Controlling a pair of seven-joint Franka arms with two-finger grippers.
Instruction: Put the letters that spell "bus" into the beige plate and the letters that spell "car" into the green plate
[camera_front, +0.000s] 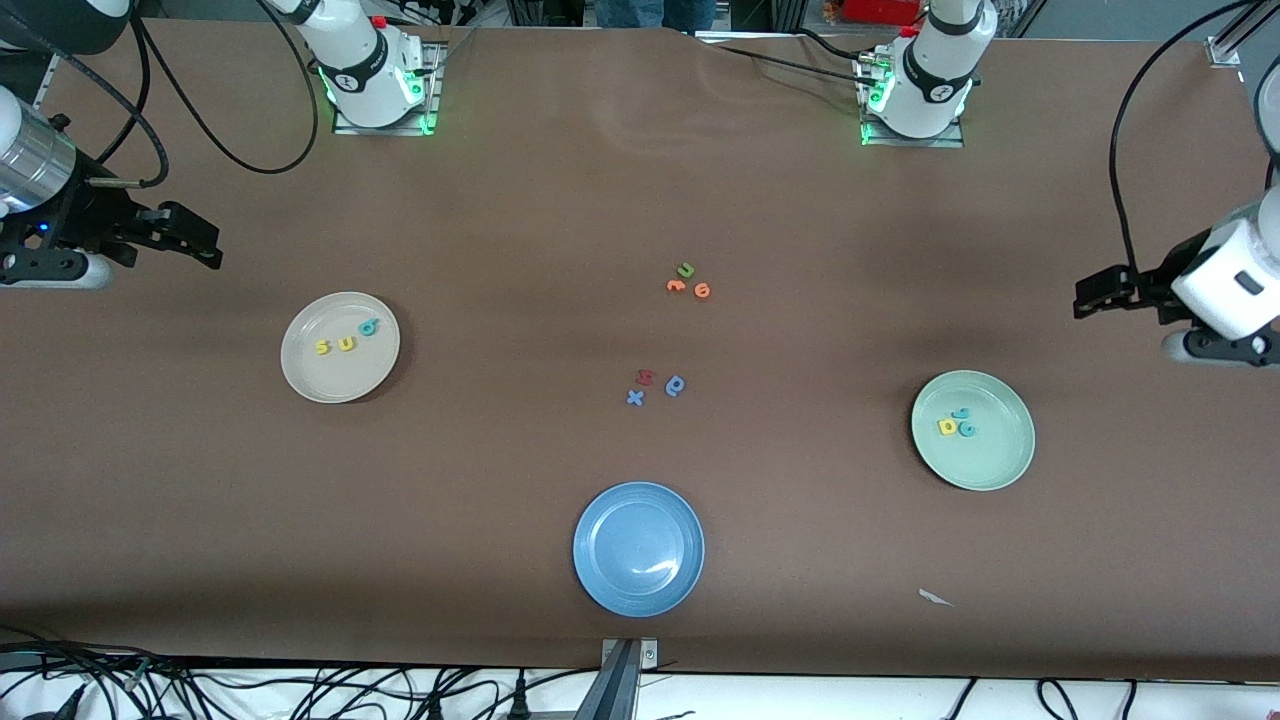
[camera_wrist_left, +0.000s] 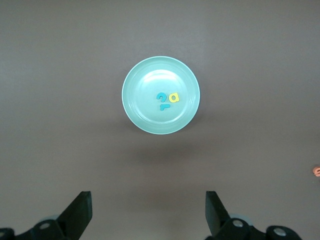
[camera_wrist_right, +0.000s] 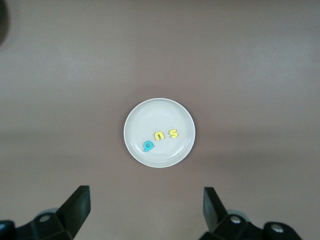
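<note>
Since both words already lie in their plates, the step in hand looks like a last check and a clean retreat rather than another pick.

Going across the front view from the right arm's end: the right gripper (camera_front: 195, 240) hangs with jaws wide apart and empty, up over bare table. Under it and a little toward the table's middle is the beige plate (camera_front: 300, 375), holding the yellow "s" (camera_front: 322, 347), yellow "u" (camera_front: 346, 344) and teal "b" (camera_front: 369, 326) in a row, none on the rim.

Well apart from both grippers, mid-table, lie the spare letters: an orange pair (camera_front: 689, 288) with a green "u" (camera_front: 685, 270) close by them, and nearer the camera a blue "x" (camera_front: 635, 398), a red letter (camera_front: 646, 377) and a blue round letter (camera_front: 675, 385). An empty blue plate (camera_front: 600, 580) is nearest the camera.

The green plate (camera_front: 990, 465) holds the yellow "a" (camera_front: 947, 427) and the teal "c" (camera_front: 967, 429) and "r" (camera_front: 961, 412), bunched close together. The left gripper (camera_front: 1095, 295) hangs just past that plate toward the arm's own end, jaws likewise spread and empty.

To finish well, I would keep both grippers high and leave the spares untouched, since nudging a plate could spill a letter.

No brand or label is readable; the only writing is the letters themselves.
</note>
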